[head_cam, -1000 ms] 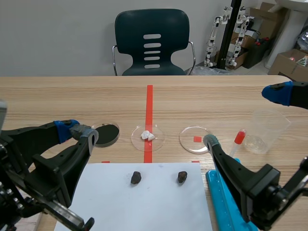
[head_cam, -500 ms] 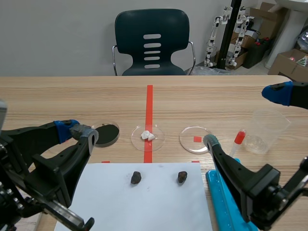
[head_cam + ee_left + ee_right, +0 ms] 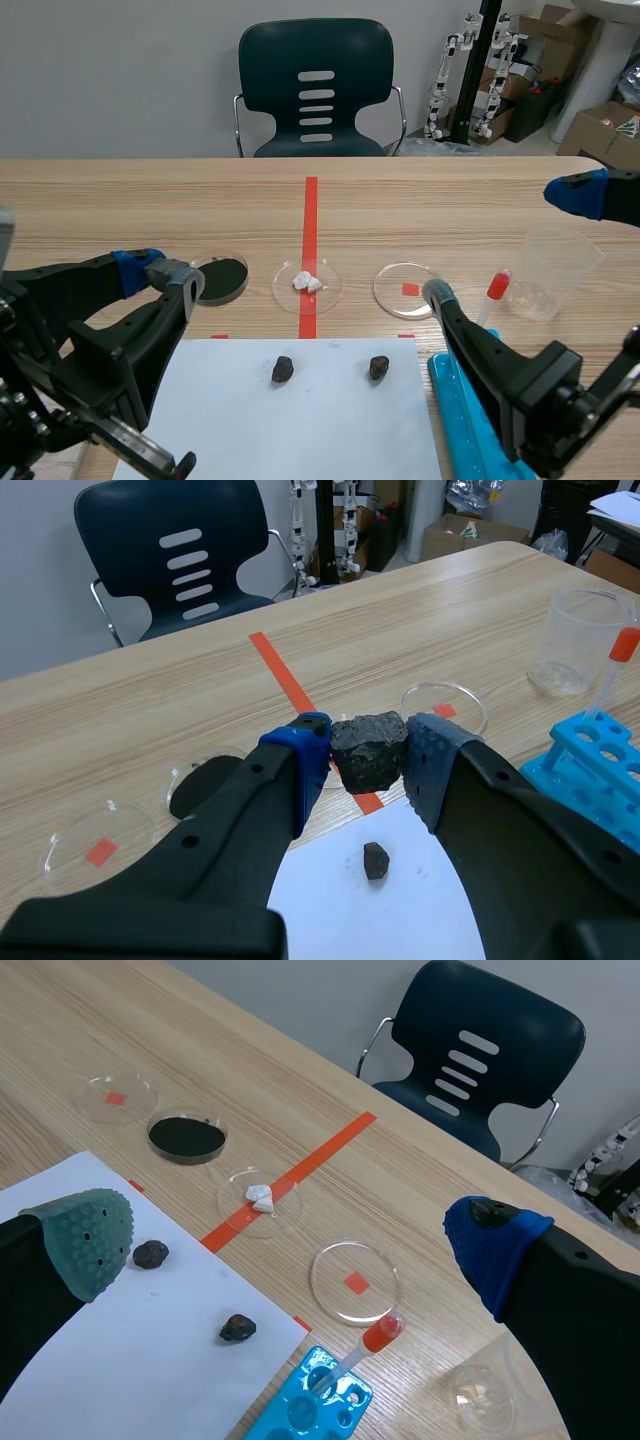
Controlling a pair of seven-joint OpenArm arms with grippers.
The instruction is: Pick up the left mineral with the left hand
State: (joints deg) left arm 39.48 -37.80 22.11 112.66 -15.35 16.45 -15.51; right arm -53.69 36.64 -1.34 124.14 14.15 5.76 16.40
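In the left wrist view a dark, rough mineral [image 3: 368, 750] is pressed between my left gripper's [image 3: 368, 758] pads, held above the table. In the scene view that gripper [image 3: 152, 268] hangs over the table's left side, by the white paper's [image 3: 300, 420] left edge. Two small dark minerals lie on the paper, one to the left [image 3: 283, 369] and one to the right [image 3: 379, 368]. Only one of them [image 3: 375, 860] shows in the left wrist view, below the fingers. My right gripper [image 3: 510, 245] stands wide open above the right side, with nothing between its fingers.
Behind the paper stand a petri dish of black powder [image 3: 221, 277], one with white bits [image 3: 307, 283] and an empty one [image 3: 405, 289]. At the right are a clear beaker [image 3: 553, 272], a red-capped dropper [image 3: 495, 292] and a blue tube rack [image 3: 462, 415].
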